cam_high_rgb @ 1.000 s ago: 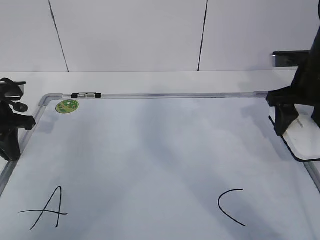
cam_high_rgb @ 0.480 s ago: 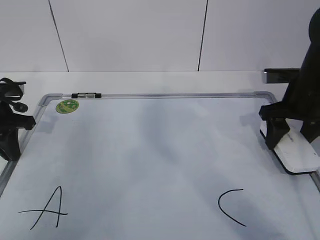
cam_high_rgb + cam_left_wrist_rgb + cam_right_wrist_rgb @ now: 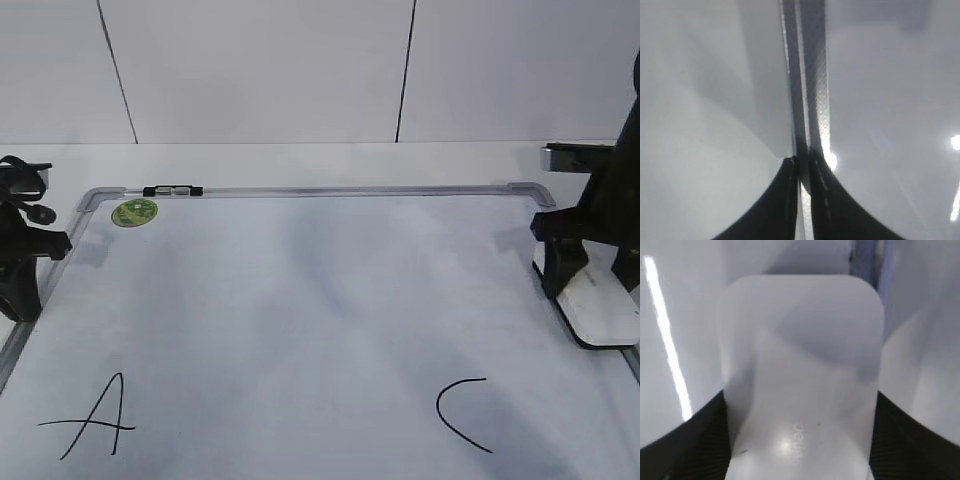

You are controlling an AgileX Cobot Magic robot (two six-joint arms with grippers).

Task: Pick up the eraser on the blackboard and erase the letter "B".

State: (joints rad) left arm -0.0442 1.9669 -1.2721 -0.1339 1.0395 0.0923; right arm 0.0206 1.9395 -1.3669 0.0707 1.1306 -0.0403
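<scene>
The blackboard (image 3: 300, 300) lies flat and fills most of the exterior view. The black "A" (image 3: 90, 422) is at its lower left and the black "C" (image 3: 462, 413) at its lower right. No letter "B" shows between them; that stretch is bare. My right gripper (image 3: 575, 285) is shut on the white eraser (image 3: 600, 312), which is low at the board's right edge. In the right wrist view the eraser (image 3: 800, 355) sits between both fingers (image 3: 800, 440). My left gripper (image 3: 20, 290) is shut and empty over the board's left frame (image 3: 812, 100).
A round green sticker (image 3: 133, 212) sits at the board's far left corner. A small black-and-clear marker (image 3: 173, 190) lies on the far frame rail. A white wall with dark seams stands behind the table.
My right gripper carried the eraser down and a little left along the board's right edge, then slightly back to the right. The left arm has not moved.
</scene>
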